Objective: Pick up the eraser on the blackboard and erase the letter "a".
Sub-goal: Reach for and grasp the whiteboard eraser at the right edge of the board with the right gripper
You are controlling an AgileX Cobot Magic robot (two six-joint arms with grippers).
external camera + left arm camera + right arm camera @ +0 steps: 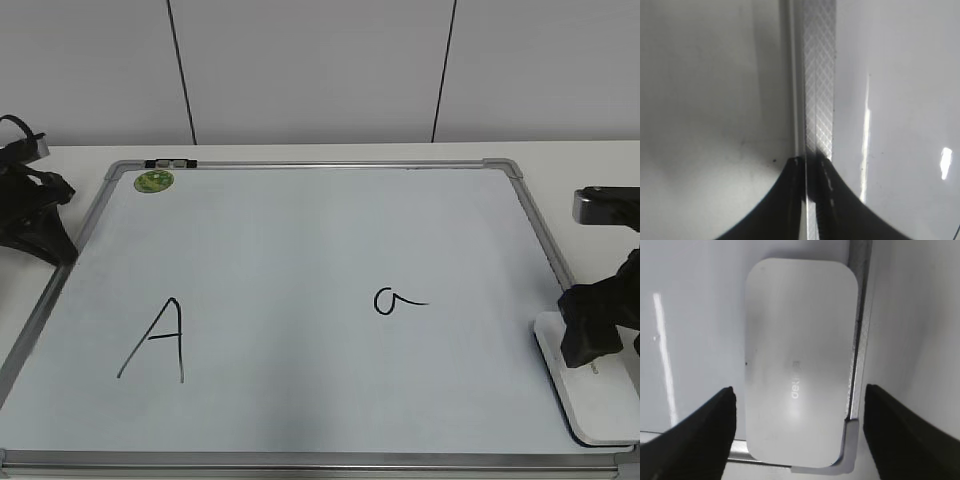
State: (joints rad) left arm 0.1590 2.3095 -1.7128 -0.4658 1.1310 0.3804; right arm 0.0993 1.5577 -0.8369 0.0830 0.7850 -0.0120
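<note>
The blackboard (300,230) is a white board in a silver frame, flat on the table. A small black letter "a" (396,299) is right of centre. The white eraser (592,402) lies on the board's near right corner; in the right wrist view the eraser (800,355) shows grey lettering. My right gripper (592,335) hovers over it, open, with one finger on each side of the eraser (799,400), not touching. My left gripper (40,225) rests by the board's left edge; its jaws (810,162) are shut over the frame (819,75).
A large capital "A" (155,340) is drawn at the board's left. A round green sticker (154,181) sits at the far left corner. A white wall stands behind the table.
</note>
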